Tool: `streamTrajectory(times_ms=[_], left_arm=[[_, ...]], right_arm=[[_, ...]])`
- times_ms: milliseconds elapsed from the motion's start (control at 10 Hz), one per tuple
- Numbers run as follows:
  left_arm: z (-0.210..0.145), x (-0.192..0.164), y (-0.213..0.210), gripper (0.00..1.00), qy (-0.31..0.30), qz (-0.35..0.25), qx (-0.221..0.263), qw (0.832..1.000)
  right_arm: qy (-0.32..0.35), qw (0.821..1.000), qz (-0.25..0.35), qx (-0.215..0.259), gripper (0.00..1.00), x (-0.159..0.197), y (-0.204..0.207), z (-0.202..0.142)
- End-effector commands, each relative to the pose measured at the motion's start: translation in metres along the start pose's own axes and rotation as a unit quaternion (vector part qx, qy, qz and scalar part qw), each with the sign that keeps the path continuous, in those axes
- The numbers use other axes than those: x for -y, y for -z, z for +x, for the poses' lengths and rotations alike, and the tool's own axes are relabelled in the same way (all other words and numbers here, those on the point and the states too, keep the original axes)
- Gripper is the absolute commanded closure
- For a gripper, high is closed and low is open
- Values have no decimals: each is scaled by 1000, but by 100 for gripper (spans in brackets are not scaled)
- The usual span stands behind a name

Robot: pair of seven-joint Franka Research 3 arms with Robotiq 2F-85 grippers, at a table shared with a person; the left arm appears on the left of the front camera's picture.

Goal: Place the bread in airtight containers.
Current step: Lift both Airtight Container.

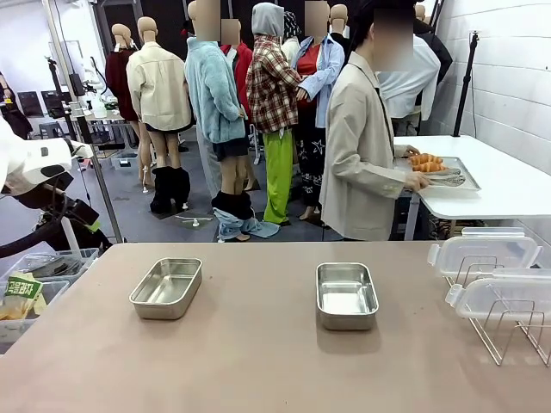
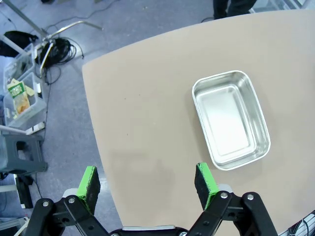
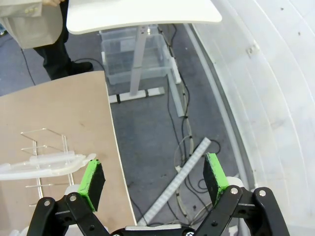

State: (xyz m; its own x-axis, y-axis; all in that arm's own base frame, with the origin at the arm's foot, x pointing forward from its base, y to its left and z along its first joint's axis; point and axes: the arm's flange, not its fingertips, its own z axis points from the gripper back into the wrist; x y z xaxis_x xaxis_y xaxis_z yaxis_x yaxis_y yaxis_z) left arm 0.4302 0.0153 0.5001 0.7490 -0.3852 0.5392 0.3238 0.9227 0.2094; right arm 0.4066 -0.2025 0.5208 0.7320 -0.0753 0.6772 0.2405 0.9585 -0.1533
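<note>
Two lidless steel containers stand on the brown table: one on the left and one on the right. The left one lies empty ahead and to the right of my left gripper, which hovers open above the table's edge. The bread lies on a flat steel tray on the white side table, where a person in a beige coat has a hand at it. My right gripper is open with nothing between its fingers, over the floor beside the table's right edge.
Clear plastic lids rest on a wire rack at the table's right side; the rack also appears left of my right gripper. Plastic bins sit on the floor at the left. The white side table stands beyond.
</note>
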Motion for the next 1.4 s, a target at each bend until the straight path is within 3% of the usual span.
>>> streamTrajectory(times_ms=[0, 1300], left_arm=[[1, -1, -1, 0, -1, 2, 4, 1000], [1, -1, -1, 0, -1, 2, 4, 1000]], right_arm=[[-4, 1000, -2, -4, 0, -3, 1, -4], [-4, 1000, -2, -4, 0, -3, 1, -4]])
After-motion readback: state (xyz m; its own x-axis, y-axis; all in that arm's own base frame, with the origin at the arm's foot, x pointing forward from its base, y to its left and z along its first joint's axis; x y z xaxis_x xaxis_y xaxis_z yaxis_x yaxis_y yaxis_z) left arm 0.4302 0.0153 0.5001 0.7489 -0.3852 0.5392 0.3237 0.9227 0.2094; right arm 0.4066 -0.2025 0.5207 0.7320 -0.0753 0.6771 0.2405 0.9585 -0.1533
